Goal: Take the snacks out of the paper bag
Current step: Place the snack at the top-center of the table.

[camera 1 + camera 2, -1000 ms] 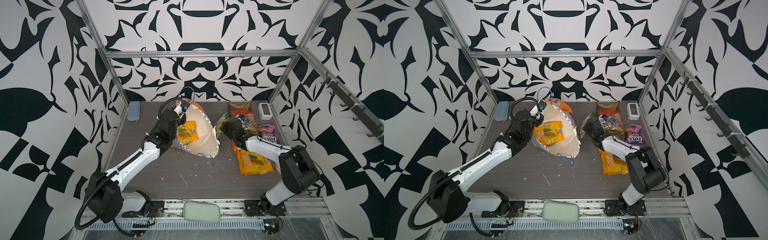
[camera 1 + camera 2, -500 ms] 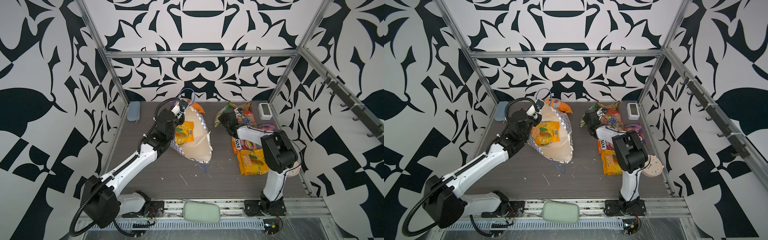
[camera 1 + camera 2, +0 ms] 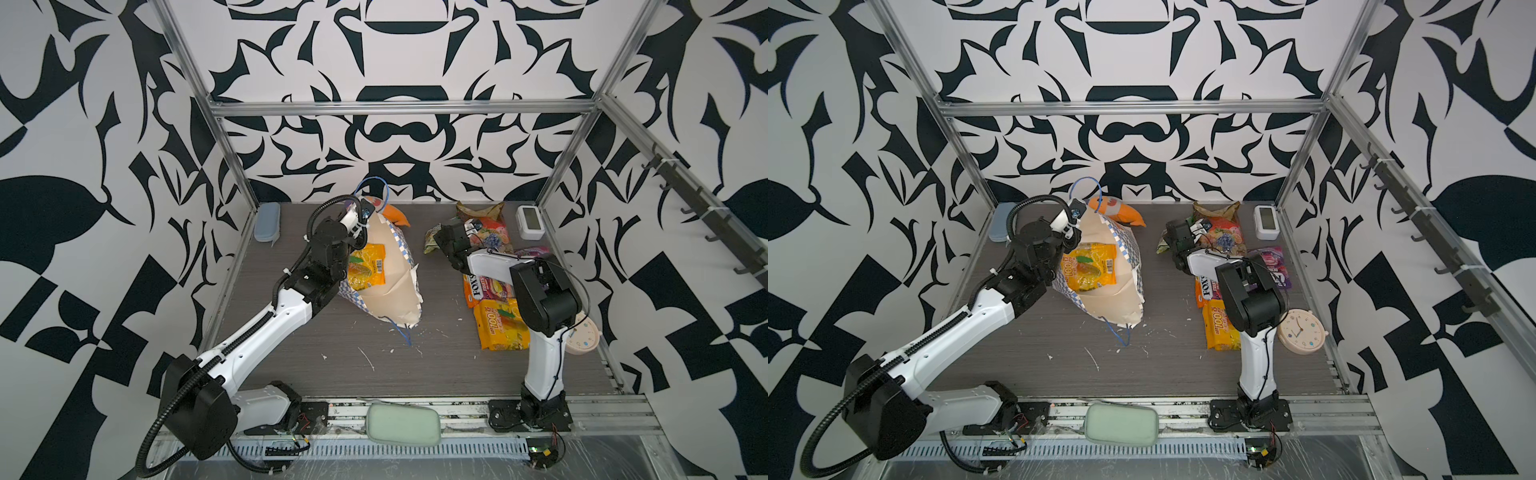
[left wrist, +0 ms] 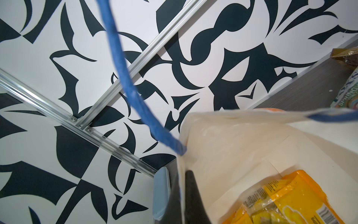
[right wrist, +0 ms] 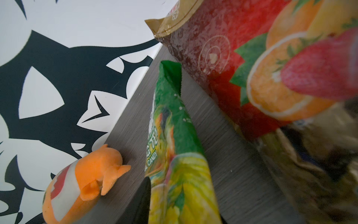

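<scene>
The paper bag (image 3: pixel 395 291) hangs tilted above the table, mouth toward the camera in both top views, with a yellow-orange snack packet (image 3: pixel 1090 268) inside. My left gripper (image 3: pixel 361 216) is shut on the bag's rim by the blue cord handle (image 4: pixel 124 77); one finger (image 4: pixel 191 194) is inside the wall. My right gripper (image 3: pixel 438 239) is low at the back right. Its fingers stand apart around a green packet (image 5: pixel 174 135), one finger (image 5: pixel 143 203) touching it. Beside it lies the gold-red fruit bag (image 3: pixel 486 224). A FOX'S packet (image 3: pixel 486 286), a yellow-orange packet (image 3: pixel 498 328) and a purple packet (image 3: pixel 1273 266) lie further forward.
An orange plush toy (image 3: pixel 395 214) lies behind the bag. A white device (image 3: pixel 530 220) sits at the back right, a round clock (image 3: pixel 1300 332) at the right edge and a blue case (image 3: pixel 266 222) at the back left. A pale green pouch (image 3: pixel 403 424) rests on the front rail.
The left arm has moved the bag slightly to the left. The right gripper carried the green packet toward the back, and its jaws have spread.
</scene>
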`<state>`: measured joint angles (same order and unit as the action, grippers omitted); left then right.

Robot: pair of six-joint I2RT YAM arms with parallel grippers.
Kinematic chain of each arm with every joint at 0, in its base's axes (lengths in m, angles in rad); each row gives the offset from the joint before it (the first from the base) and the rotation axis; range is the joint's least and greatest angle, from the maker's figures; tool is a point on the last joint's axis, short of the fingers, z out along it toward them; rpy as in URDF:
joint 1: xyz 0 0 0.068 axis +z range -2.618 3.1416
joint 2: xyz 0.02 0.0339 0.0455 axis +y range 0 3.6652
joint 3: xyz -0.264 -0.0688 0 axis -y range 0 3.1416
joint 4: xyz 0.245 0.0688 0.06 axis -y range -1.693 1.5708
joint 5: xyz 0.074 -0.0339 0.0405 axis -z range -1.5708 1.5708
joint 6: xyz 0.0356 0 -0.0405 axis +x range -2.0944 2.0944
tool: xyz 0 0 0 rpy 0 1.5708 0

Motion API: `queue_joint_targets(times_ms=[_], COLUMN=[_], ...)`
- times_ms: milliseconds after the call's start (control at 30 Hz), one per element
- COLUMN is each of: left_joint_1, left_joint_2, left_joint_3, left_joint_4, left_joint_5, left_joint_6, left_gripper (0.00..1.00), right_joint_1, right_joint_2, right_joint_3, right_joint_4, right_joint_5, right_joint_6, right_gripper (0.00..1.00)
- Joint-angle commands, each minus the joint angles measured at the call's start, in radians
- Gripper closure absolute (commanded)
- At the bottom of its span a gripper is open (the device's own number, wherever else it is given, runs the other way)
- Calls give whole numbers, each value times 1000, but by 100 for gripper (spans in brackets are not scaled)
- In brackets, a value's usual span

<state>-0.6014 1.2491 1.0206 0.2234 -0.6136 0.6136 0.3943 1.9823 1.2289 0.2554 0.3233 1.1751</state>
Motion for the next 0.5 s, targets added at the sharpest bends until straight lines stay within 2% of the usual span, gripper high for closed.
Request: queue_joint_targets(times_ms=[0,167,333,467], left_joint_1=[2,2,2,2], left_joint_2=[-20,-17,-18,-23], left_joint_3=[6,7,7,10], left_joint_4=[91,94,89,77], left_joint_5=[-8,-1,6,8], left_joint_6=[-3,-9,-15,-18], left_gripper=[100,100,100,100], right_joint_1=[3,-32,-39,-62], right_joint_2=[-119,-132,-143,-133], right_joint_3=[-58,-30,-51,-37], right_joint_4=[37,-53,-64,-79], right_joint_5=[71,-27,-18,-49], right_joint_6=[2,-9,-26,-50], right_gripper=[58,56,57,62])
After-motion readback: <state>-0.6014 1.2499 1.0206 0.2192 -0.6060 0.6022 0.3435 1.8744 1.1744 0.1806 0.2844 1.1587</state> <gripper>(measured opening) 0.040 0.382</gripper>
